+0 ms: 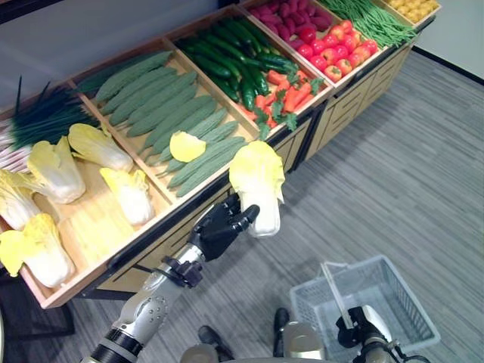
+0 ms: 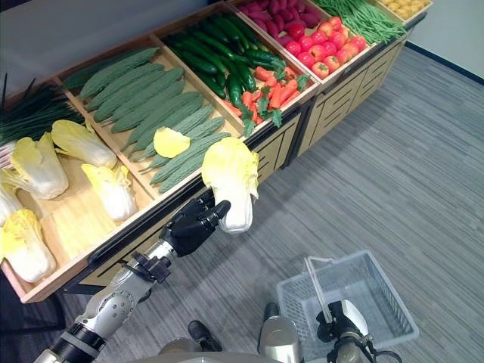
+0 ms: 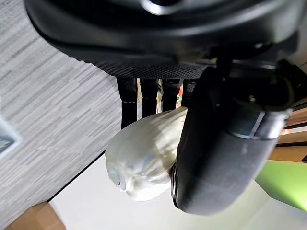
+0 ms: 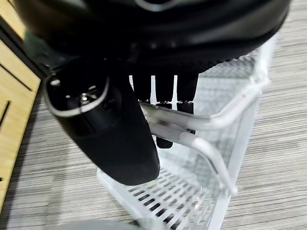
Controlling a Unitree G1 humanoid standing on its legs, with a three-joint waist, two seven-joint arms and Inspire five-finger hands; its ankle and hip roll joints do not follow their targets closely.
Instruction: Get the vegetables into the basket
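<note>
My left hand grips one cabbage off the shelf; my right hand clasps the basket handle — basket empty, nearly everything left.

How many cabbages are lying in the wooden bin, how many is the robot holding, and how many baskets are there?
Cabbages in the bin: 5
Cabbage held in the left hand: 1
Basket, handle in the right hand: 1
Total: 7
</note>
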